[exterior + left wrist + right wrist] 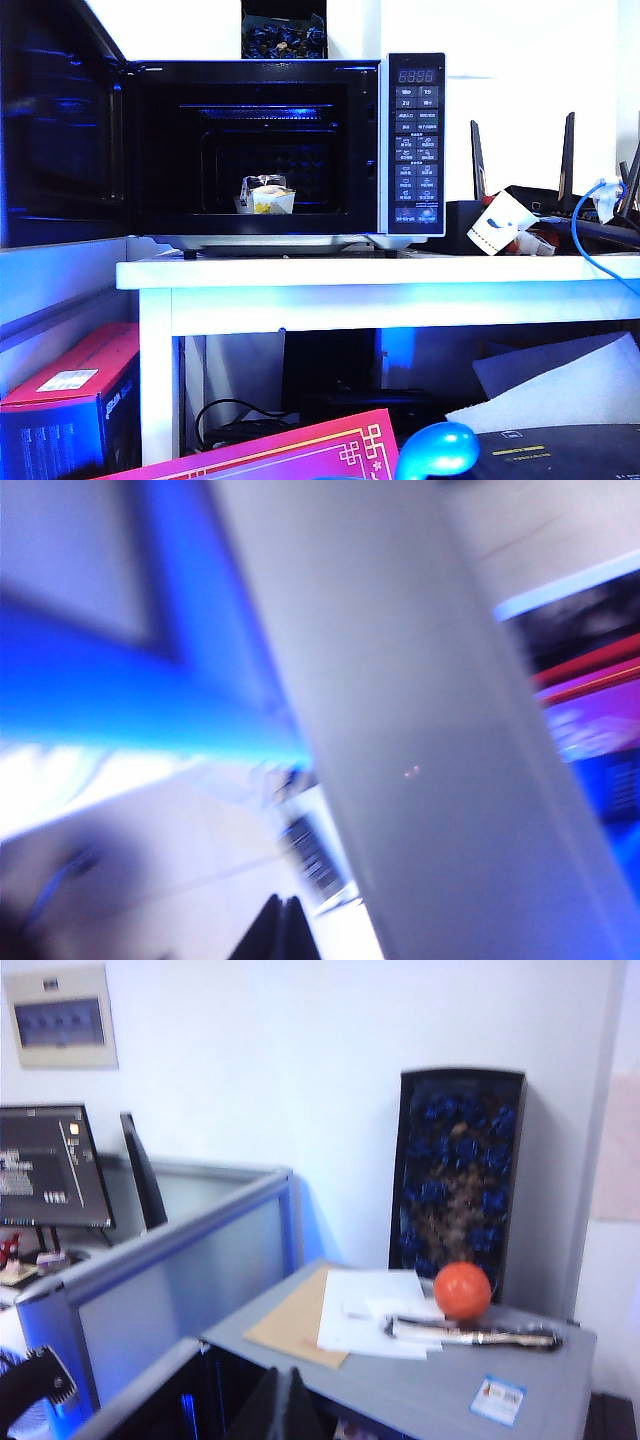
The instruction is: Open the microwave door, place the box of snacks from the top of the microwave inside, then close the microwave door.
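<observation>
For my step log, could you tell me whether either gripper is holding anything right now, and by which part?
Nothing is held. The left gripper and right gripper are both shut on nothing; the box of snacks sits inside the microwave.

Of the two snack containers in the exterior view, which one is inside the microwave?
The box of snacks, small and pale yellowish-white, sits in the open microwave cavity. The dark carton of blue-wrapped items stands on top of the oven instead.
</observation>
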Tool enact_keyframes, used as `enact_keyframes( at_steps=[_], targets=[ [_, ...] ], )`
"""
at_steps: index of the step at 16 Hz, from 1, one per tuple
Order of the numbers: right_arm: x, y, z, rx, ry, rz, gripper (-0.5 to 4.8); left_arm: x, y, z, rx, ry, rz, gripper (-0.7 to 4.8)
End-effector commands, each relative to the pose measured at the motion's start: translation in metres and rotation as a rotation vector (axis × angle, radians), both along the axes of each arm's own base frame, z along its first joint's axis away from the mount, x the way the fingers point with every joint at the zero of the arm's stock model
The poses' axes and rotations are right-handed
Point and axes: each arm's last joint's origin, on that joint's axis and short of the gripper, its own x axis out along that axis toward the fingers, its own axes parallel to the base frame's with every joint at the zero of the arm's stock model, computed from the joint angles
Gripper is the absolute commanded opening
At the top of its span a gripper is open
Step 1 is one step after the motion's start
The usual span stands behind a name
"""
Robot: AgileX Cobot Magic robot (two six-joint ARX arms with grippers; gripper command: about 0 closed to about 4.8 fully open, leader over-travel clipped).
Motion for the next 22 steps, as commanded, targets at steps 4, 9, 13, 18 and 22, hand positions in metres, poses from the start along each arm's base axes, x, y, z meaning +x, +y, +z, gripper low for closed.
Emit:
enact_keyframes(
  at_steps=[4,9,13,18,22],
  targets=[
    [-0.004,-0.003,0.009,0.05,-0.074,-0.032,-0.01,0.008,-0.014,0.012,-0.326,-0.108,-0.268,-0.06],
    [-0.004,-0.004,0.013,0.076,-0.107,-0.047,-0.01,0.015,-0.041,0.015,-0.397,-0.17,-0.419,-0.06],
    [-0.004,-0.007,0.016,0.118,-0.12,-0.146,-0.01,0.028,-0.071,0.011,-0.449,-0.22,-0.547,-0.06],
    [-0.003,-0.008,0.017,0.114,-0.139,-0.185,-0.01,0.061,-0.106,0.003,-0.476,-0.38,-0.645,-0.06],
    [-0.003,-0.008,0.02,0.131,-0.175,-0.187,-0.01,0.092,-0.131,-0.017,-0.489,-0.449,-0.684,-0.06]
  ],
)
